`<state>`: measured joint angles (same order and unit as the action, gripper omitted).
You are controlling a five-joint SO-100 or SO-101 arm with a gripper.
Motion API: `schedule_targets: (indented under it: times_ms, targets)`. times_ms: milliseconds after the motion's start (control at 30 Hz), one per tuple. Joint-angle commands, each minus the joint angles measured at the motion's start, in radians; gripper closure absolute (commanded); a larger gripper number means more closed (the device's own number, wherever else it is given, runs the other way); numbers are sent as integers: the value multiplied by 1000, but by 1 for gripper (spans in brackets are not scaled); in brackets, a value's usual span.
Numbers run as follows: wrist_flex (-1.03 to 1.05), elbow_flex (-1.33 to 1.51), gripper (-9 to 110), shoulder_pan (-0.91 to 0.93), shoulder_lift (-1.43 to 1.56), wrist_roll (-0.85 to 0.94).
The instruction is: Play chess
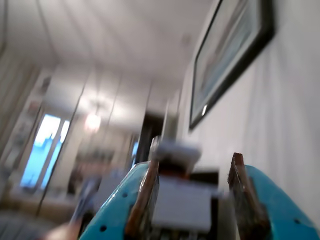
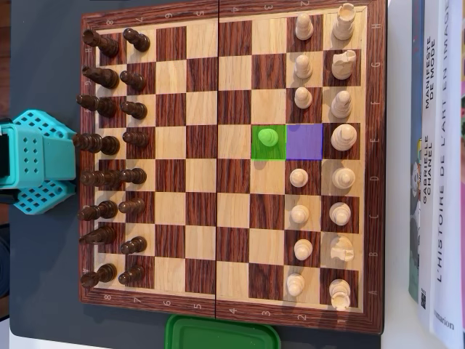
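Note:
In the overhead view a wooden chessboard [image 2: 232, 163] lies flat, with dark pieces [image 2: 109, 145] lined along its left side and white pieces [image 2: 341, 138] along its right. One pawn [image 2: 269, 138] stands on a green-tinted square, beside a bare purple-tinted square [image 2: 305, 142]. The teal arm base [image 2: 36, 160] sits left of the board. In the blurred wrist view my gripper [image 1: 196, 152] points up into the room, away from the board. Its teal jaws stand part open; a blurred white block [image 1: 180, 200] shows between them, touching neither pad clearly.
Books [image 2: 436, 160] lie along the right edge of the board. A green lid [image 2: 221, 334] sits below the board's bottom edge. The wrist view shows a framed picture [image 1: 230, 55] on a wall, a ceiling and a bright window [image 1: 47, 147].

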<state>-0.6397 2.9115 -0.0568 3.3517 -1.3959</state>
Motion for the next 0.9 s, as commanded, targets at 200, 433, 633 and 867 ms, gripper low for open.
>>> schedule_targets:
  times_ms: [200, 433, 633, 867]
  targets:
    - [-537, 106, 81, 26, -2, 0]
    - [-842, 176, 81, 46, -2, -2]
    - [-992, 247, 81, 46, 0, 5]
    - [-1121, 247, 81, 48, 0, 5]
